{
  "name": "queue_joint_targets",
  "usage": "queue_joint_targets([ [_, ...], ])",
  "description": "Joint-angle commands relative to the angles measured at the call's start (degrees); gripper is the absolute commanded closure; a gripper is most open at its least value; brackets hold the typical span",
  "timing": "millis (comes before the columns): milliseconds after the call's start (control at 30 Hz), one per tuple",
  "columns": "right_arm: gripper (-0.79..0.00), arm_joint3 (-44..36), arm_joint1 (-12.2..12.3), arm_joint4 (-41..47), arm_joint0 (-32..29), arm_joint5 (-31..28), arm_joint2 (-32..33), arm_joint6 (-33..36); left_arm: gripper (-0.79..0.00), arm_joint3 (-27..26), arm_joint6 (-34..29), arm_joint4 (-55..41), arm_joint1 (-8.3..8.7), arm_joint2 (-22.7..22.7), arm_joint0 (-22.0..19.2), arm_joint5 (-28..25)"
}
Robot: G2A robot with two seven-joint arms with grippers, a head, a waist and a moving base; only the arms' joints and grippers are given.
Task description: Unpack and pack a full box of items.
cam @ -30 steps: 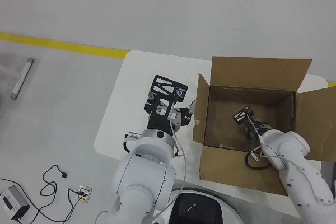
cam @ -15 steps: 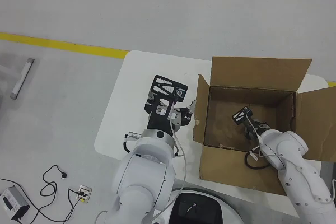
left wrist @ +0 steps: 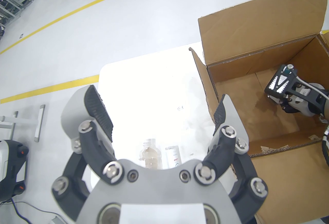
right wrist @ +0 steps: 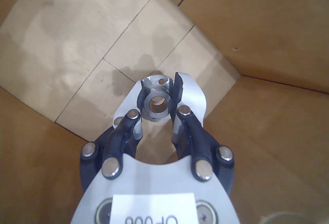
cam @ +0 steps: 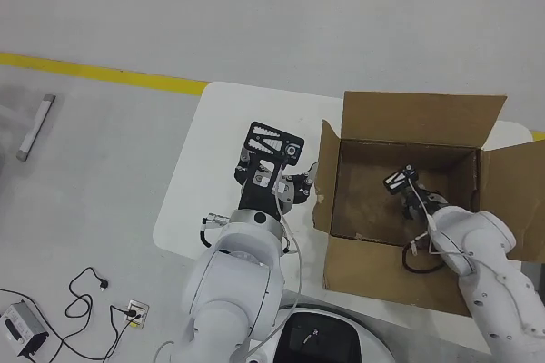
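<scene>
One white round-cornered table [cam: 209, 163] carried one brown cardboard box [cam: 418, 118] on its 3 o'clock side. The box stood with its flaps open, the tallest flap raised at 12 o'clock. Its floor showed taped seams and darker blotches.

At 9 o'clock from the box, the left gripper [left wrist: 156, 99] hung over the table with its ribbed black pads spread wide, grasping nothing.

The right gripper [right wrist: 159, 83] was down inside the box, toward 3 o'clock from the middle of the floor, clenched on a metal collar [right wrist: 156, 104].

Two small bottles stood side by side on the table under the left gripper: one clear bottle [left wrist: 151, 155] and one white bottle [left wrist: 173, 157].

There was one collar: bright steel, stepped, with a round bore through its middle and a small hole in its flange
</scene>
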Motion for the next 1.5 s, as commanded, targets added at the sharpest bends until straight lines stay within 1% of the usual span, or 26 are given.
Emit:
queue_joint_targets([
  [0, 0.0, -2.17, 0.11, 1.64, -0.52, -0.04, 1.9, -0.33, -0.785, 0.0, 0.0, 0.0, 0.0, 0.0, 0.0, 0.0],
  [167, 0.0, -9.31, 0.5, 7.06, -3.06, -0.56, 8.79, -2.95, -0.785, 0.0, 0.0, 0.0, 0.0, 0.0, 0.0, 0.0],
  [367, 0.0, -15.9, 0.91, 14.11, -7.04, -1.54, 18.02, -4.64, -0.785, 0.0, 0.0, 0.0, 0.0, 0.0, 0.0, 0.0],
  [467, 0.0, -18.37, 1.03, 18.17, -9.21, -2.58, 22.29, -5.81, -0.785, 0.0, 0.0, 0.0, 0.0, 0.0, 0.0, 0.0],
  [600, 0.0, -19.46, 0.93, 25.02, -12.65, -4.61, 26.65, -10.86, -0.785, 0.0, 0.0, 0.0, 0.0, 0.0, 0.0, 0.0],
  [667, 0.0, -19.61, 0.91, 26.81, -14.42, -5.85, 28.15, -12.74, -0.785, 0.0, 0.0, 0.0, 0.0, 0.0, 0.0, 0.0],
  [833, 0.0, -19.73, 0.94, 27.38, -17.55, -8.18, 29.49, -15.99, -0.785, 0.0, 0.0, 0.0, 0.0, 0.0, 0.0, 0.0],
  [1167, 0.0, -19.73, 0.94, 27.38, -17.55, -8.18, 29.49, -15.99, -0.785, 0.0, 0.0, 0.0, 0.0, 0.0, 0.0, 0.0],
  [1333, 0.0, -20.67, 0.94, 26.27, -18.44, -6.61, 30.01, -17.18, -0.785, 0.0, 0.0, 0.0, 0.0, 0.0, 0.0, 0.0],
  [1467, 0.0, -24.02, 1.02, 25.72, -19.38, -4.73, 33.1, -16.4, -0.785, 0.0, 0.0, 0.0, 0.0, 0.0, 0.0, 0.0],
])
